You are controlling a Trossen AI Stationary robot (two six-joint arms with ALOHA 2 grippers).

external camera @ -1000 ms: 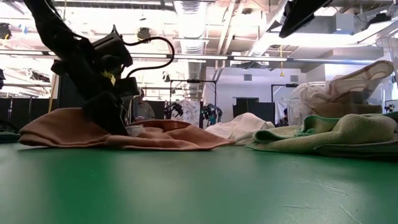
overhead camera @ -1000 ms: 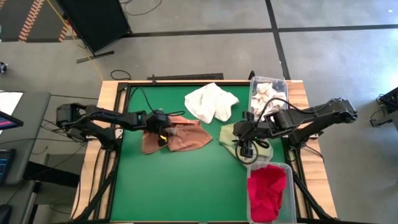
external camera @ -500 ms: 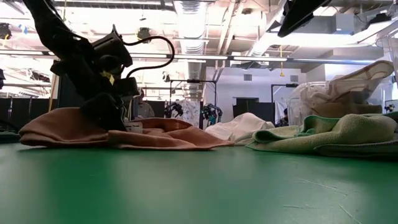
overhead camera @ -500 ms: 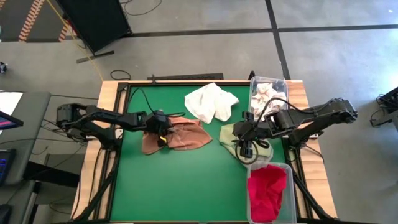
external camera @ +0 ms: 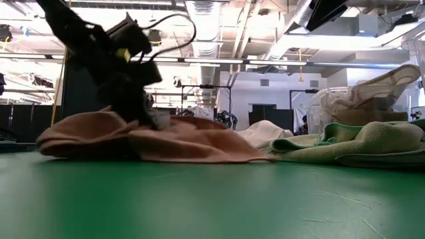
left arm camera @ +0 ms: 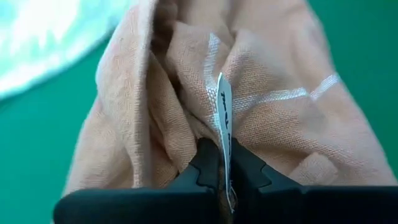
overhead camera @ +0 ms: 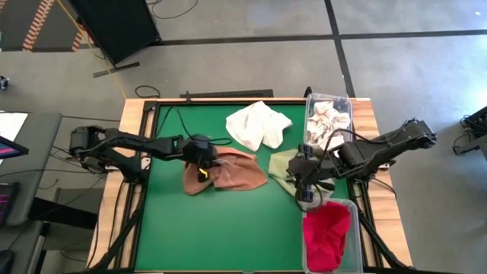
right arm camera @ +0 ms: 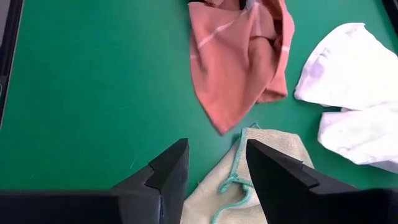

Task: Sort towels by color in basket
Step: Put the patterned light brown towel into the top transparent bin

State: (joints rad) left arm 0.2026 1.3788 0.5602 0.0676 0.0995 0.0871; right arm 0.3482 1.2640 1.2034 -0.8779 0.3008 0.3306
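Rust orange towel: pinched at a fold by the left gripper, now dragged rightward across the table toward the spread right gripper over the pale green towel; sorting under way.

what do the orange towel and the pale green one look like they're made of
Orange towel: thin woven cloth, likely cotton or linen, matte; visible weave, pale stripes, sharp folds. Pale green towel: thicker, nubby, possibly terry or microfibre, with a stitched green edge. Left gripper pinches the orange one.
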